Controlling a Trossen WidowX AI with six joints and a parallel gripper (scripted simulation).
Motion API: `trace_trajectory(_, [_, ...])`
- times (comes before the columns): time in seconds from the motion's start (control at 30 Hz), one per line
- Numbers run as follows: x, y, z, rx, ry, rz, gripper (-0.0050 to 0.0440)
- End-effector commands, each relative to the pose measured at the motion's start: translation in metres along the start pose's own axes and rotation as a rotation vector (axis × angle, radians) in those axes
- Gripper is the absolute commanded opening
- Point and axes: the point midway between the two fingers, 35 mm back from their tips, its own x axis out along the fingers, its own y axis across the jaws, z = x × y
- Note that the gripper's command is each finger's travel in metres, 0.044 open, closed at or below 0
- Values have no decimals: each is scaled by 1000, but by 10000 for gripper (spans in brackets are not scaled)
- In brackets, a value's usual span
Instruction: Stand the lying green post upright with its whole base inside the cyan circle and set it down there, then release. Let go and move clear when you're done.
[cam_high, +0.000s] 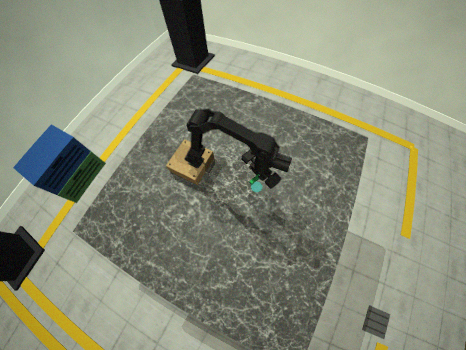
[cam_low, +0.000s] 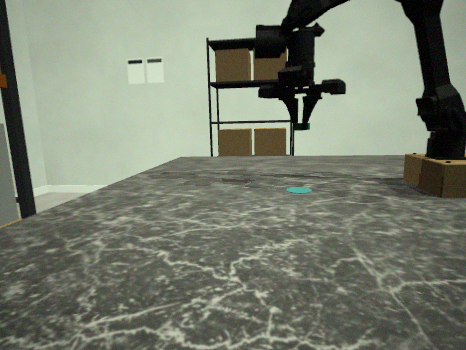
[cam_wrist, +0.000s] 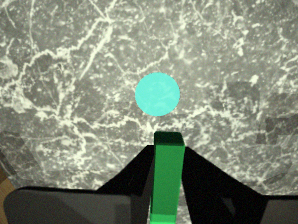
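Note:
My gripper (cam_high: 257, 176) (cam_low: 300, 119) (cam_wrist: 166, 152) is shut on the green post (cam_wrist: 168, 175) (cam_low: 301, 126) (cam_high: 255, 178). It holds the post high in the air, lying level between the fingertips. The cyan circle (cam_wrist: 157, 94) (cam_low: 299, 190) (cam_high: 257, 187) lies flat on the dark marble table top (cam_high: 200, 240) (cam_low: 200, 250), directly below the gripper. In the wrist view the post's far end shows just short of the circle's near edge. In the exterior view the post hangs well above the table, straight over the circle.
The arm's wooden base block (cam_high: 190, 167) (cam_low: 435, 175) stands on the table beside the circle. A shelf rack with cardboard boxes (cam_low: 250, 95) stands behind the table. A blue and green crate (cam_high: 55, 162) and black pillars (cam_high: 187, 32) stand off the table.

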Motion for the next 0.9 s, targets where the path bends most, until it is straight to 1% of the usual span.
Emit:
trace_trajectory(0.0, [-4, -1, 5, -19, -3, -12, 22])
trace_trajectory(0.17, [-4, 0, 4, -16, -7, -7, 22])
trace_trajectory(0.57, [8, 7, 0, -45, -53, 71, 22])
trace_trajectory(0.63, [8, 7, 0, -45, -53, 71, 22])
trace_trajectory(0.87, [12, 10, 0, -65, -89, 111, 22])
